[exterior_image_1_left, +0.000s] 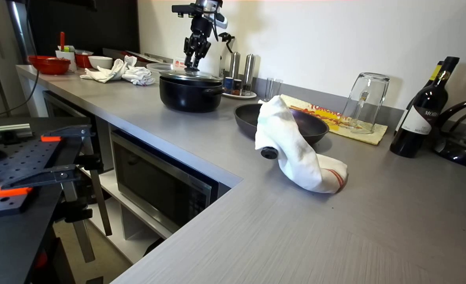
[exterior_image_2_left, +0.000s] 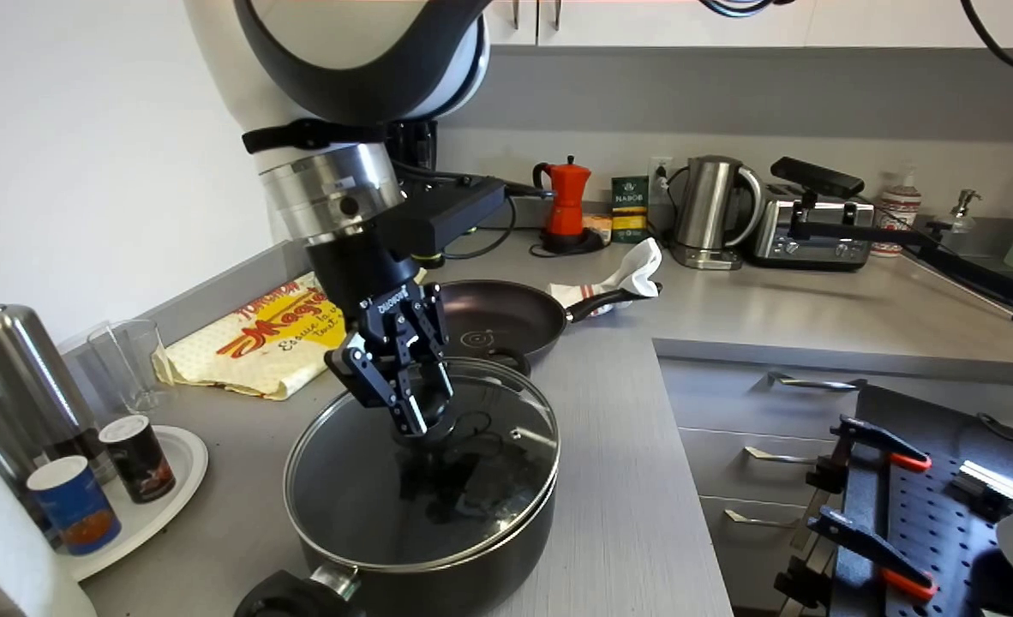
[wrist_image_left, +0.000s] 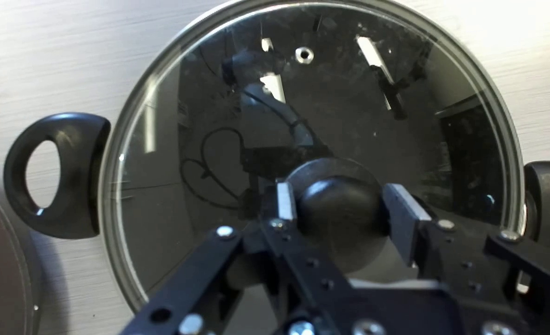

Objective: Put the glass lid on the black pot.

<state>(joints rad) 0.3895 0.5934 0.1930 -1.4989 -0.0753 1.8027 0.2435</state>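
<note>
In an exterior view, the black pot stands on the grey bench, between the back edge and the long front edge, well apart from the inner corner. The glass lid is on top of it. The claw points downward, and its tips are at the middle of the lid.

In an exterior view, the fingers also come down at the centre of the lid. The lid covers the mouth of the pot; at the side of the front edge a thin step shows between the two rims, so whether it sits fully I cannot tell. A frying pan lies just beside the pot, nearer to the inner corner.

In the wrist view, the round black knob of the lid is between the pads, one close against each side. They are apart only by the width of this knob, so the claw has hold of the lid there.
</note>
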